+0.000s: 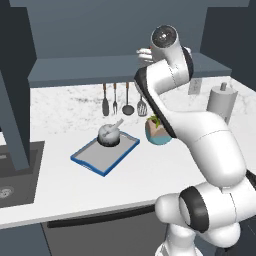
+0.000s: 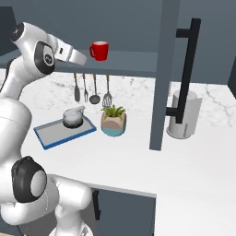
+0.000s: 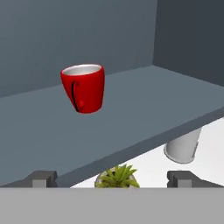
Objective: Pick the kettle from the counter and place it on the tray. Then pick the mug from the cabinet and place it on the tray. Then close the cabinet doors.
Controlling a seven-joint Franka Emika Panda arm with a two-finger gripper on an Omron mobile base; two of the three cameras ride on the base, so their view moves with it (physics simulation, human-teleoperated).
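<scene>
Facing the mug (image 3: pixel 83 89), hand view reveals its handle toward the end effector (image 3: pixel 113 178).

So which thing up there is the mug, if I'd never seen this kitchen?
Look at the open dark blue wall cabinet above the white counter. Standing upright on its shelf is the mug, small and bright red with a white inside, the shelf's one visible item.
</scene>
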